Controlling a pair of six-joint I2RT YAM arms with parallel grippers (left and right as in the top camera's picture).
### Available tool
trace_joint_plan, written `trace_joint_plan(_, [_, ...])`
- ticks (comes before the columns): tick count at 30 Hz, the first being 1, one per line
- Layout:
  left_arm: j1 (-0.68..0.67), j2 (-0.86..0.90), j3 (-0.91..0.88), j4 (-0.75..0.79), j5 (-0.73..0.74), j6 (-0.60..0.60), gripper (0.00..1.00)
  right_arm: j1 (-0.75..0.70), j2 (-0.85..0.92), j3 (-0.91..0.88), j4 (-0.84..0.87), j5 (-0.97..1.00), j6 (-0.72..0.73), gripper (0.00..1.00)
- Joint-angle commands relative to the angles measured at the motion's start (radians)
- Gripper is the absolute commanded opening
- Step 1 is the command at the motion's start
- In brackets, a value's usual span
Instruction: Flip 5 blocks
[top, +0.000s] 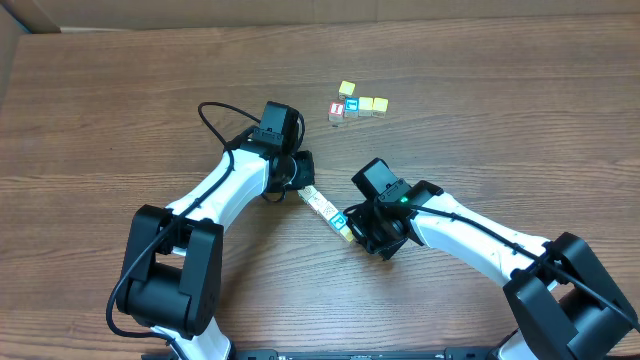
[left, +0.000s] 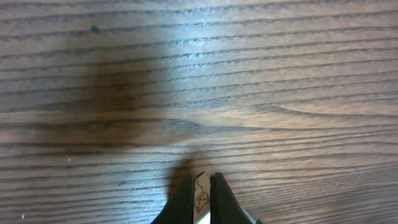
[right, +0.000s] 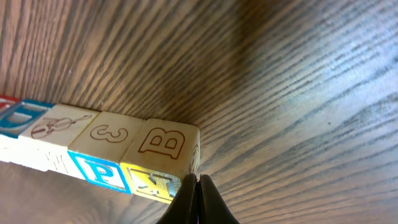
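A short row of blocks (top: 325, 208) lies diagonally on the table between my two grippers. In the right wrist view the row shows a blue-bordered block (right: 22, 115), a block with a violin drawing (right: 59, 124), a "3" block (right: 109, 134) and a "B" block (right: 165, 143). Its side faces show a blue "P" (right: 99, 171) and a yellow face (right: 152, 183). My right gripper (right: 198, 180) (top: 350, 228) is shut, its tips against the "B" end. At the other end my left gripper (left: 202, 180) (top: 303, 185) is shut, with a pale engraved block face (left: 201, 199) showing through the slit between its fingers.
Several more cubes sit at the back of the wooden table: a yellow one (top: 346, 88) alone, then a line with a red "I" cube (top: 337, 109), a blue-lettered cube (top: 351, 106) and two yellowish cubes (top: 373, 104). Both arms reach in from the front edge.
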Motion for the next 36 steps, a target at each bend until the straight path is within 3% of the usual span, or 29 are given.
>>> trace_joint_plan(1, [-0.012, 0.006, -0.008, 0.011, 0.019, -0.018, 0.04, 0.008, 0.003, -0.002, 0.006, -0.009, 0.124, 0.04])
trace_joint_plan(8, [-0.009, 0.006, -0.004, 0.036, 0.014, -0.002, 0.04, 0.012, 0.003, -0.002, -0.005, -0.008, 0.145, 0.04])
trace_joint_plan(16, [0.044, 0.004, 0.129, -0.042, -0.012, 0.006, 0.04, 0.012, -0.034, 0.002, -0.005, -0.005, 0.022, 0.04])
trace_joint_plan(20, [0.067, 0.004, 0.229, -0.179, -0.028, 0.005, 0.04, 0.012, -0.086, 0.043, -0.044, 0.029, -0.133, 0.04])
trace_joint_plan(25, [0.080, 0.006, 0.386, -0.375, -0.112, 0.005, 0.04, 0.012, -0.118, 0.222, -0.350, 0.298, -0.375, 0.04])
trace_joint_plan(29, [0.077, 0.006, 0.459, -0.482, -0.107, 0.005, 0.04, 0.013, -0.118, 0.300, -0.447, 0.283, -0.624, 0.04])
trace_joint_plan(36, [0.051, 0.079, 0.431, -0.493, -0.077, 0.005, 0.04, 0.021, -0.109, 0.207, -0.399, 0.257, -0.702, 0.04])
